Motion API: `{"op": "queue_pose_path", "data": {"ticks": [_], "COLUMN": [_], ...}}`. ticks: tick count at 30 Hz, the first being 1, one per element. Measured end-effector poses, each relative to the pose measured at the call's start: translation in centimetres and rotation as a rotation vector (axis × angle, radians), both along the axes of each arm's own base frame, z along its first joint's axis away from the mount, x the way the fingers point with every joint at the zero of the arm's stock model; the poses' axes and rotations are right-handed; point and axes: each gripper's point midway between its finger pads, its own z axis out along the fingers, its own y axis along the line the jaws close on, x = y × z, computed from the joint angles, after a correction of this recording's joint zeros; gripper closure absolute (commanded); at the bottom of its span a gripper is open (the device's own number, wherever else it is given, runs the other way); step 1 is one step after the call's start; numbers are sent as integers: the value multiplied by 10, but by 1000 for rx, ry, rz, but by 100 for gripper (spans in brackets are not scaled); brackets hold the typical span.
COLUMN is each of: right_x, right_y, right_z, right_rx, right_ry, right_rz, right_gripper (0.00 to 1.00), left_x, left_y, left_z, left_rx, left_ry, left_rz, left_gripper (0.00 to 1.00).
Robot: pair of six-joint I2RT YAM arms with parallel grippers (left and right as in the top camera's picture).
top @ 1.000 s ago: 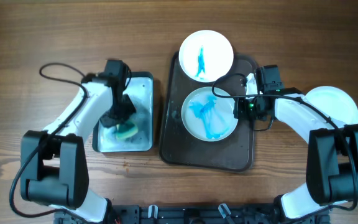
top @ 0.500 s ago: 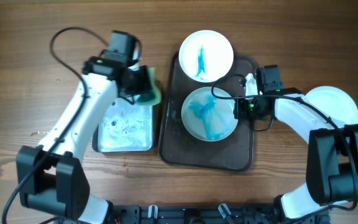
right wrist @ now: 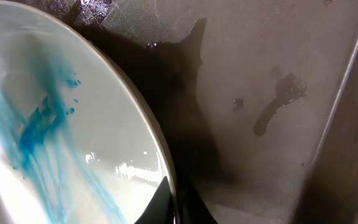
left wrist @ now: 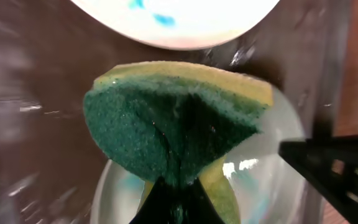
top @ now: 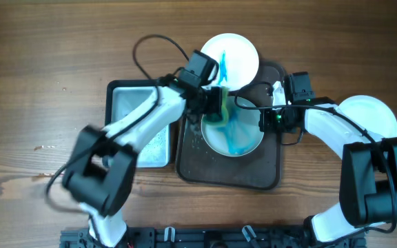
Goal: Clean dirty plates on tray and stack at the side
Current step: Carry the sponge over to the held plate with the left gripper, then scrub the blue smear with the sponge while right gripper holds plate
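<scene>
Progress: about a third through, by judgement; one of three plates out, two smeared ones left on the tray.
Done: plain white round plate [top: 374, 110] lying alone on the wooden tabletop [top: 33, 83], right of the tray and apart from it; taken as cleaned and as the base of the stack.
Left to do: scrub of the middle plate in hand; far plate looks untouched; both then to go onto the side plate.
Tray: dark brown rectangular tray [top: 229, 176] with low rim, centre of tabletop; two plates in it; wet patches and droplets on its floor in the right wrist view.
Basin: teal-rimmed rectangular basin [top: 124, 96] just left of the tray; whitish foam inside, no plate or sponge in it.
Middle plate: white round plate with broad blue smears [top: 240, 138], flat in the middle of the tray, paint streaked over much of its face.
Far plate: white round plate with a single blue streak [top: 236, 58], at the tray's far end, overhanging the far rim.
Sponge: yellow sponge with green scouring face [left wrist: 166, 130], over the far-left edge of the middle plate; touching or just above, cannot tell.
Left claw [left wrist: 173, 196]: clamped tight on the sponge, folding it.
Right claw [right wrist: 173, 205]: pinched closed on the right rim of the middle plate, likely steadying it.
</scene>
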Motion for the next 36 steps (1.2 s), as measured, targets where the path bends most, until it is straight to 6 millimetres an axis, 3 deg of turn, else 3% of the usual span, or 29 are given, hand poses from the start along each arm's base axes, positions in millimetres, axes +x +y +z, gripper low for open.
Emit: {"op": "queue_pose_path", "data": {"ticks": [4, 9, 14, 19, 25, 32, 36], "right_x": [0, 0, 0, 0, -4, -5, -5], "right_y": [0, 0, -1, -1, 5, 11, 11], "right_z": [0, 0, 0, 0, 0, 0, 0], "right_rx": [0, 0, -1, -1, 16, 34, 35], "right_ry": [0, 1, 0, 0, 13, 17, 17], "right_rz": [0, 0, -1, -1, 12, 28, 28], "right_gripper": [96, 96, 96, 96, 96, 96, 96], "left_x": [-3, -11, -32, -43, -47, -37, -27], "left_y": [-20, -44, -77, -87, -68, -2, 23], "left_z": [-29, -30, -34, -35, -40, -40, -40], "left_rx": [-65, -127, -163, -164, -74, 141, 215], "left_ry": [60, 61, 86, 100, 159, 178, 151], "left_rz": [-40, -93, -153, -173, -128, 11, 57], "left_gripper": [96, 96, 96, 96, 96, 96, 96]}}
